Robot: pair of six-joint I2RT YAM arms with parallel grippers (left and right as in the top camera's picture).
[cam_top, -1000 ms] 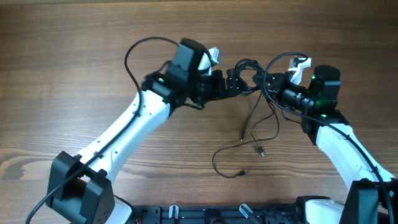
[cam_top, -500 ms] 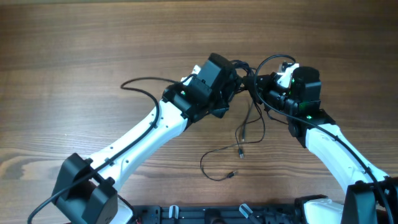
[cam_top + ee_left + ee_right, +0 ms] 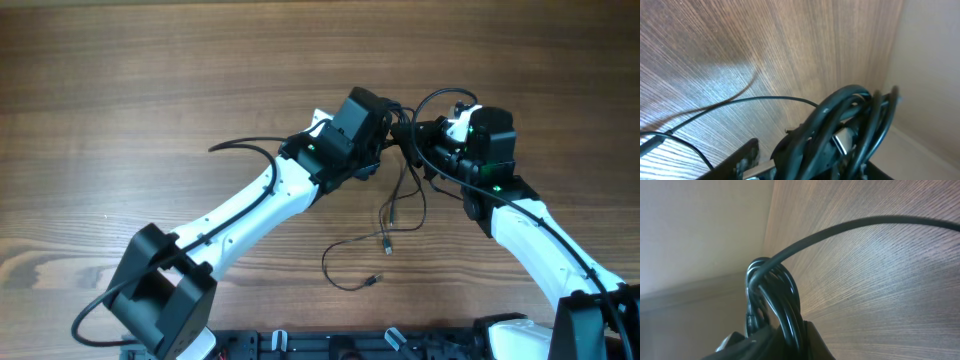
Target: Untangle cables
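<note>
Cables hang bunched above the wooden table, held by my right gripper. Two loose strands trail down onto the tabletop toward my base. My left gripper is closing on the bundle's left side and my right gripper is clamped on its right; each wrist view shows the dark loops rising from between my fingers. Since half a second ago my left arm has swung its elbow rightward and its wrist has edged nearer. My right arm and the trailing strands have stayed put.
</note>
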